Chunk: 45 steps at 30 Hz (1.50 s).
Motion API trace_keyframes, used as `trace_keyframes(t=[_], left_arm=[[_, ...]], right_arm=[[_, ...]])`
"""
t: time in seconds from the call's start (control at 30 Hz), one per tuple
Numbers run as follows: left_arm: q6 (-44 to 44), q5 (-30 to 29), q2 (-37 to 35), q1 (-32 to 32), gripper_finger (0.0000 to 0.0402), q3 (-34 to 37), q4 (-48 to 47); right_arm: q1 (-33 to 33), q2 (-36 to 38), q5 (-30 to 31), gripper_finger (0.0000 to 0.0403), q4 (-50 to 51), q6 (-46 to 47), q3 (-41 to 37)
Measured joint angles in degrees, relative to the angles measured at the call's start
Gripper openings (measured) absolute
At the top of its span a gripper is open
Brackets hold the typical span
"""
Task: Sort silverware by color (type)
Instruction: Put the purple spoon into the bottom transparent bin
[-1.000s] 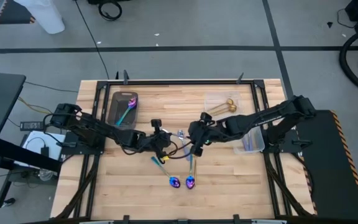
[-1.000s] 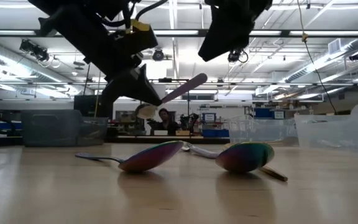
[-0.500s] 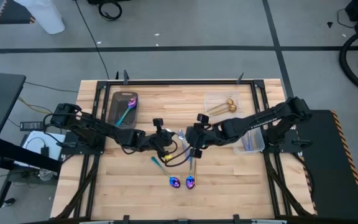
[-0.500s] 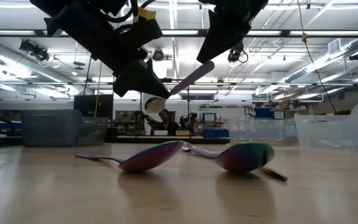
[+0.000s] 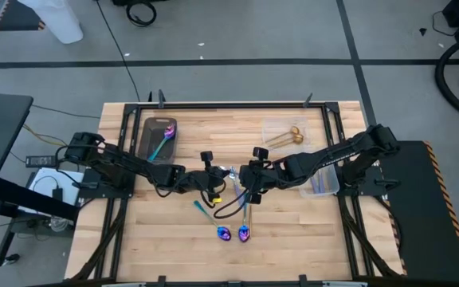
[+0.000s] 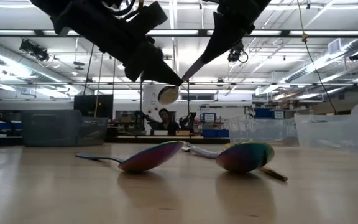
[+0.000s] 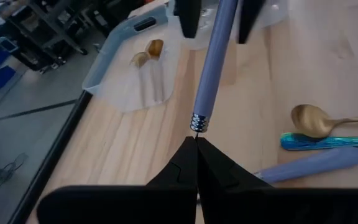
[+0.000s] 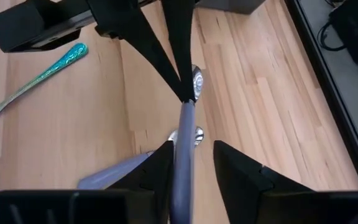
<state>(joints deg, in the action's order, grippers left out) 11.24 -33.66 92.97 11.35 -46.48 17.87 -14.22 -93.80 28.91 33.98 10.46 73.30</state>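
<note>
A spoon with a silver bowl (image 6: 168, 94) and a lavender handle (image 7: 213, 59) hangs in the air over the table's middle, between both arms. My left gripper (image 7: 196, 140) is shut on it. My right gripper (image 8: 191, 163) is open, and its fingers stand on either side of the handle's free end (image 8: 182, 134); I cannot tell whether one of them touches it. Below, two iridescent spoons (image 6: 151, 155) (image 6: 246, 155) lie on the table. A second lavender-handled spoon (image 7: 316, 165) and a gold spoon (image 7: 312, 120) lie nearby. My left gripper pinches the spoon at its neck (image 7: 197, 122), where the lavender handle meets the silver bowl, between its two fingertips (image 8: 166, 71). The spoon is lifted clear of the table. It slants, bowl low and handle rising away toward my right gripper.
A dark grey tray (image 5: 151, 131) at the far left holds an iridescent spoon. A clear container (image 5: 281, 129) at the far right holds gold spoons, and another clear container (image 5: 325, 185) sits at the right edge. A teal handle (image 5: 202, 207) lies near the middle. Bare wood lies toward the near edge.
My left gripper has carried the spoon a little up and toward the table's right. My right gripper has barely moved, and its fingers now stand around the handle's end. The spoon's handle has tipped steeper. The spoons on the table have stayed still.
</note>
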Motion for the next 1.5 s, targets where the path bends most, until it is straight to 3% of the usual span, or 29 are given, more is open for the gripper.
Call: trace_keyframes(t=[0.4, 0.87, 1.17, 1.5], left_arm=[[-0.16, 0.65, 0.00, 0.00, 0.0014, 0.00, 1.25], [-1.59, 0.99, -0.09, 0.11, 0.0112, -0.02, 3.19], [-1.61, 2.60, -0.09, 0.42, 0.0116, -0.02, 3.12], [-1.63, 5.50, -0.09, 0.52, 0.0117, -0.02, 3.29]], right_arm=[[0.02, 0.04, -0.94, 0.0037, 0.13, 1.28, 0.00], [-0.01, 0.04, -1.76, 0.0038, 6.54, 9.37, -0.09], [-0.02, 0.41, -2.76, 0.0041, 13.09, 13.07, 0.26], [-0.08, 0.60, -3.04, 0.0042, 32.89, 21.19, 10.81]])
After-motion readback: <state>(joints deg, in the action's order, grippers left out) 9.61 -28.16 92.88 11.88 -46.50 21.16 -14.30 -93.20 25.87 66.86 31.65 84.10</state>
